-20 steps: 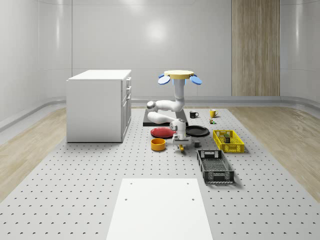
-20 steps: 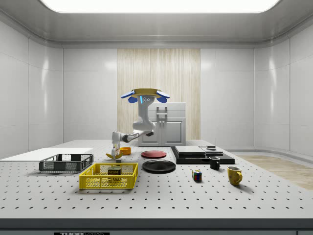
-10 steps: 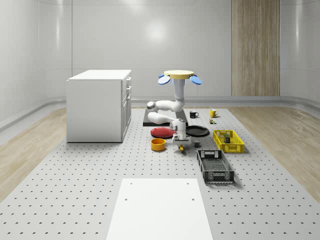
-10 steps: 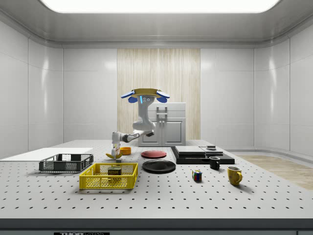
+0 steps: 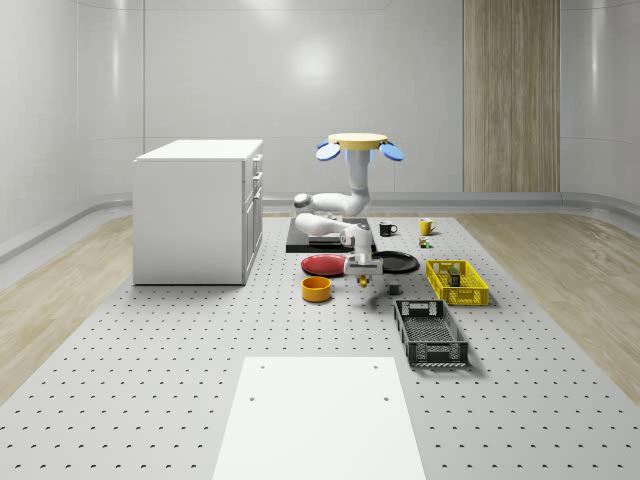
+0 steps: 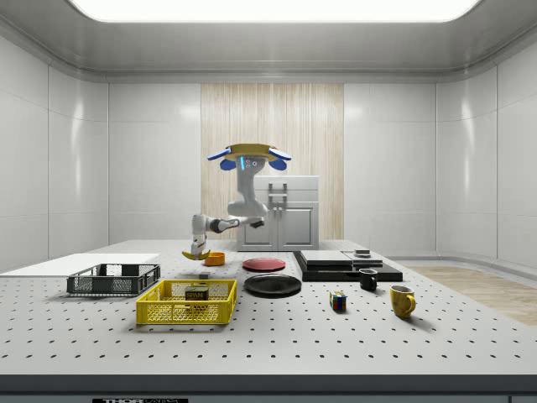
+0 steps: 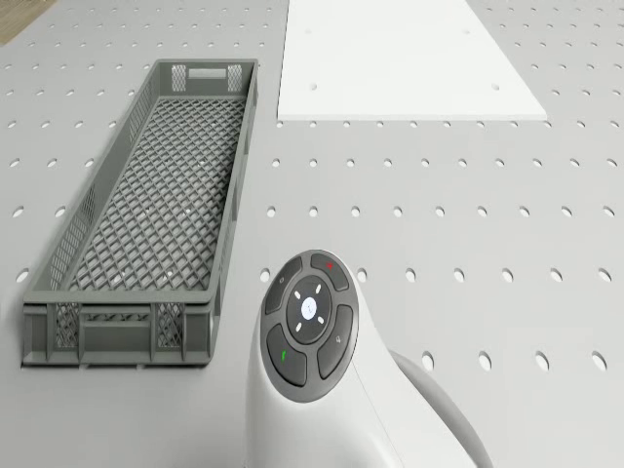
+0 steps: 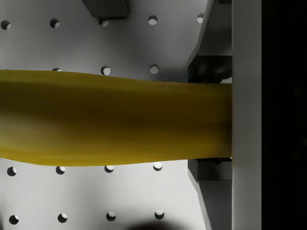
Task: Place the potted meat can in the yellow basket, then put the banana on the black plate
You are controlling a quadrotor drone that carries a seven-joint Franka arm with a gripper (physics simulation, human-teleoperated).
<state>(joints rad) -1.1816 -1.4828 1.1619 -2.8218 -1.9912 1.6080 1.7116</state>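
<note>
Gripper (image 6: 198, 253) clamps the banana (image 8: 115, 117) aloft near the black plate (image 6: 273, 285); off-centre grip risks slip mid-carry.

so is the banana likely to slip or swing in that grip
Probably some risk: the banana looks smooth and rounded, so it could slide. The gripper holds it across its width, so the curved ends may pivot. It seems light, easy to carry.

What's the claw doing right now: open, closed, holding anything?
Claw: closed on the banana, lifted off the table beside the orange bowl; the yellow disc with blue flaps sits atop the arm.
</note>
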